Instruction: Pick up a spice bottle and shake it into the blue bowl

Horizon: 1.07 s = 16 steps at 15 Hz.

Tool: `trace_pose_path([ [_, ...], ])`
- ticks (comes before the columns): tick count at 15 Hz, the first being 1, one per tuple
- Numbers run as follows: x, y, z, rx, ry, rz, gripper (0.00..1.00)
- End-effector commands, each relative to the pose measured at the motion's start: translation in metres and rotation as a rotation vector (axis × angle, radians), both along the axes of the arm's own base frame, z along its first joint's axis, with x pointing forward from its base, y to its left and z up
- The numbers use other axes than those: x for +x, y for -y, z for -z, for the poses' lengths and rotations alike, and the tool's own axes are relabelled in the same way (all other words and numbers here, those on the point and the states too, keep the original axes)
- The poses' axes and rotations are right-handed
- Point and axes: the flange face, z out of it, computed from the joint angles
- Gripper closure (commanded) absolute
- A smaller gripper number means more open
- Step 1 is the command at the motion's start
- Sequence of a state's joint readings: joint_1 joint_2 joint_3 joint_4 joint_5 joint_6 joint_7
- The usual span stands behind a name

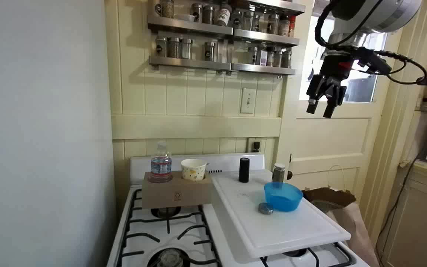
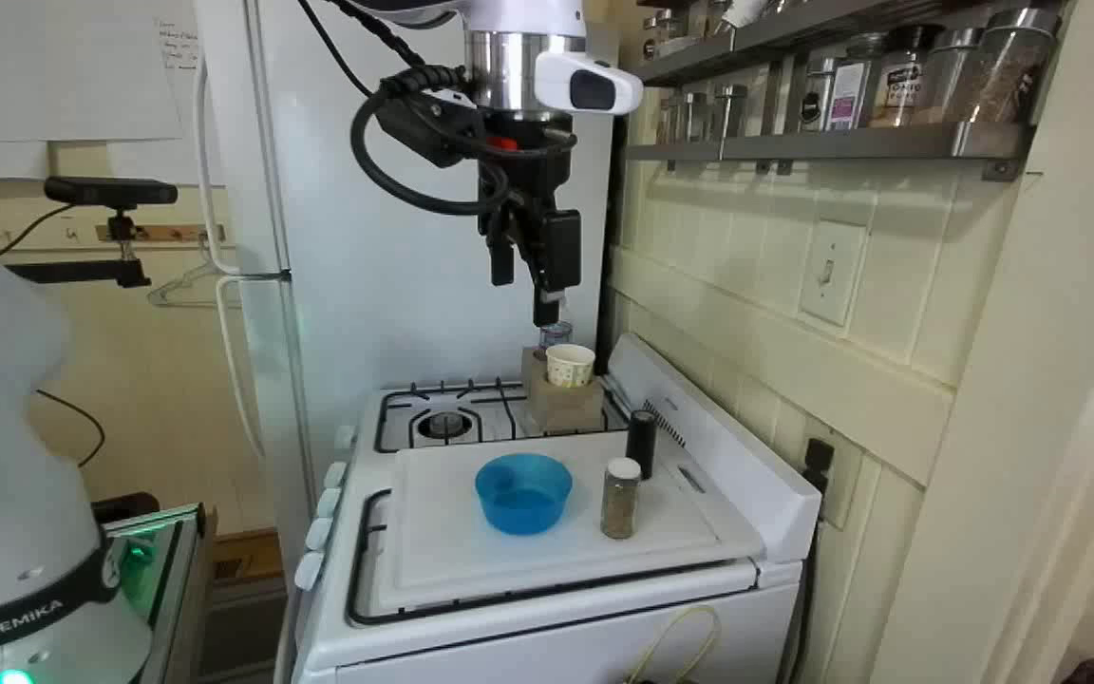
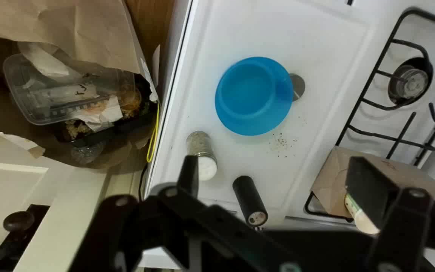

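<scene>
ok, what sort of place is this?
A kitchen, probably in a home: there's a gas stove, a white fridge beside it, and metal wall shelves holding spice jars.

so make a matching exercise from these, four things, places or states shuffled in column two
Column one:
1. round translucent blue bowl
2. small cylindrical spice jar with grey-green contents
3. patterned pale paper cup
4. slim black fingers

Column two:
A. at the top of a brown cardboard box
B. apart, nothing between them
C. beside a flat round grey disc
D. upright, near a black cylindrical bottle

Pairs: 1-C; 2-D; 3-A; 4-B
</scene>
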<state>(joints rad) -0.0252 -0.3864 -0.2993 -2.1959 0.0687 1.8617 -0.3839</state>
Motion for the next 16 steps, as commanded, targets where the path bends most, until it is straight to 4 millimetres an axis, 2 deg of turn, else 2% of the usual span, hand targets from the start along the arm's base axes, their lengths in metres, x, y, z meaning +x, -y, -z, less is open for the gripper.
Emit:
trace_pose_path([
  [1, 0.0, 0.0, 0.0, 0.0, -0.001, 0.0, 0.0],
  [5, 0.0, 0.0, 0.0, 0.0, -0.001, 0.0, 0.0],
  [6, 0.005, -0.001, -0.008, -0.006, 0.024, 0.003, 0.0],
  [10, 0.03, 0.001, -0.074, -0.131, 0.233, 0.001, 0.0],
  [14, 0.049, 0.018, -0.141, -0.21, 0.458, 0.058, 0.0],
  [16, 0.062, 0.024, -0.17, -0.251, 0.576, 0.028, 0.0],
])
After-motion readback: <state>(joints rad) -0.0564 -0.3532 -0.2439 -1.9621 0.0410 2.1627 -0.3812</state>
